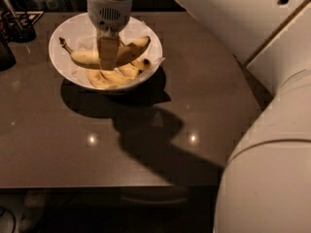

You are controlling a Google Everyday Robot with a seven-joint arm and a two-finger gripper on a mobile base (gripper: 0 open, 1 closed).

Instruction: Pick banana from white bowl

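Note:
The white bowl [62, 68] stands at the far left of the dark table. The long pale-yellow banana [81, 57] lies across it, thin dark stem to the left and brownish end to the right. My gripper [108, 62] reaches straight down into the bowl and its fingers are closed on the banana's middle. The banana sits a little above the smaller bananas [115, 77] at the bowl's front. Crumpled white paper lines the bowl.
A dark holder with utensils [17, 26] stands at the table's far left corner. My white arm and body [272, 169] fill the right side. The brown table [160, 130] ends at a front edge near the bottom.

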